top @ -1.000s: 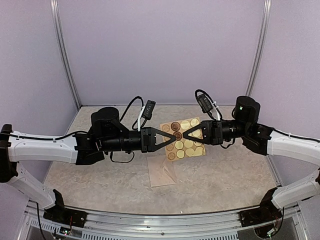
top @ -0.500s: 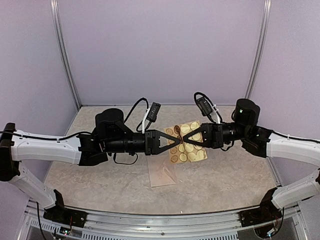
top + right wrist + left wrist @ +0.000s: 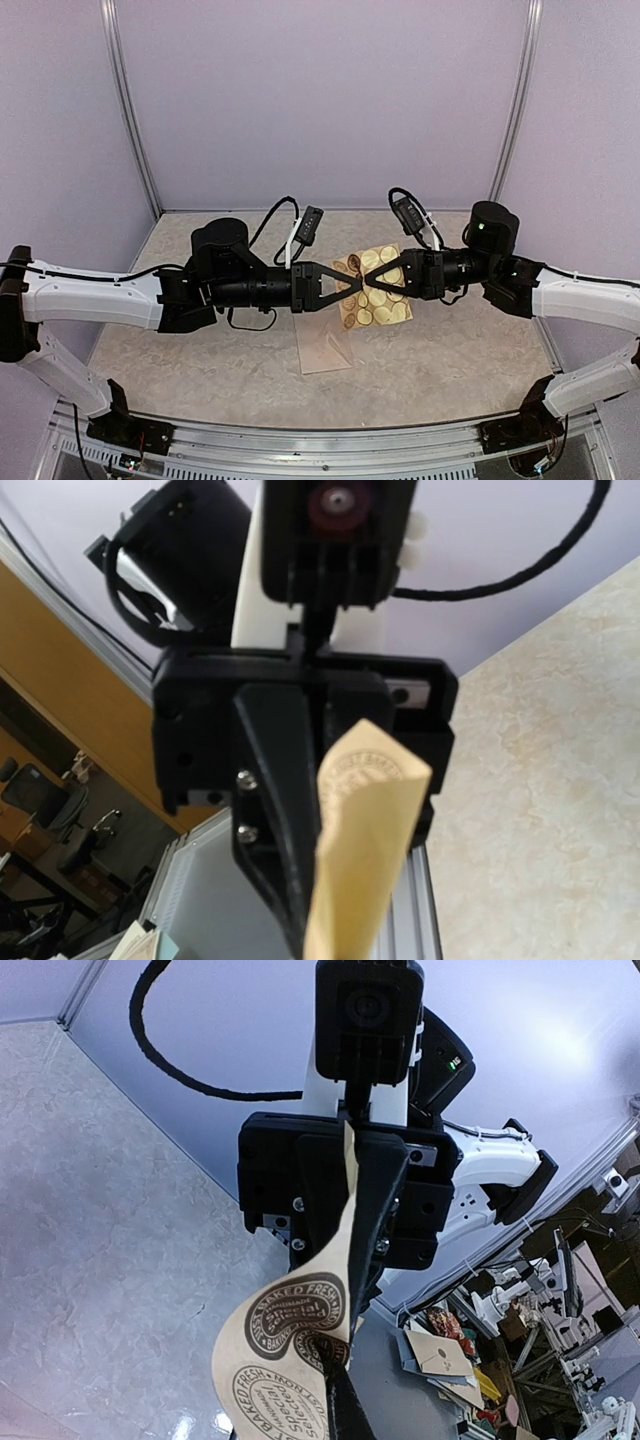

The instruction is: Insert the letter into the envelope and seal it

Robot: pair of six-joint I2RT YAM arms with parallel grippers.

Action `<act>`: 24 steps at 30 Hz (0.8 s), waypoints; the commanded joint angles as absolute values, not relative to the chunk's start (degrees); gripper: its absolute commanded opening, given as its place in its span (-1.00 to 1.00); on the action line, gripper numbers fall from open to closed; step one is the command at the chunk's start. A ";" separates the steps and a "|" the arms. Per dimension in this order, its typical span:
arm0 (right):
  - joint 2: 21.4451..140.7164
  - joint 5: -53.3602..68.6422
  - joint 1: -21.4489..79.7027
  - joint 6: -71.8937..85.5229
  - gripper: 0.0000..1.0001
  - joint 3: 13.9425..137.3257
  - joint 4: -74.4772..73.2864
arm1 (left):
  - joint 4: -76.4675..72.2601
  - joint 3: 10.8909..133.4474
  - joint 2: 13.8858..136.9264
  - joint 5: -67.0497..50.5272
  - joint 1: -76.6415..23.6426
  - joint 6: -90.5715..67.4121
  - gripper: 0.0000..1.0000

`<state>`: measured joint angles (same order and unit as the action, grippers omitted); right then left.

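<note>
The pale cream-pink envelope [image 3: 322, 346] lies flat on the table, below and in front of both grippers. No handwritten letter sheet shows. Both arms are raised and their grippers meet tip to tip over the table. My right gripper [image 3: 362, 284] is shut on the edge of a tan sticker sheet [image 3: 380, 297] and holds it in the air. My left gripper [image 3: 352, 283] is shut on the same sheet from the other side. In the left wrist view its tip [image 3: 328, 1360] pinches at a round brown-printed sticker [image 3: 305, 1312]. The bent sheet also shows in the right wrist view [image 3: 365, 850].
The beige marbled table [image 3: 200, 350] is enclosed by lilac walls with metal corner posts [image 3: 128, 110]. An aluminium rail [image 3: 320, 440] runs along the near edge between the arm bases.
My left gripper has moved right until its tips met the right gripper's at the sticker sheet. The sheet has shifted a little left and down and now bends.
</note>
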<state>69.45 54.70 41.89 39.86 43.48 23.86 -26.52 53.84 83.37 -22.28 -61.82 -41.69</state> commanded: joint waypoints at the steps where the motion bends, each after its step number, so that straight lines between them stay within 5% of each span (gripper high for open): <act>1: 69.55 50.76 42.09 39.24 -1.00 42.58 22.24 | -31.02 55.03 82.06 -24.87 -63.14 -40.22 -1.00; 22: 67.66 48.27 39.60 41.18 -1.00 40.50 22.87 | -28.90 53.07 79.98 -21.31 -63.29 -38.82 -0.99; 24: 66.94 47.98 39.57 41.18 -1.00 40.52 22.43 | -24.73 53.77 79.44 -18.53 -63.05 -37.22 -0.79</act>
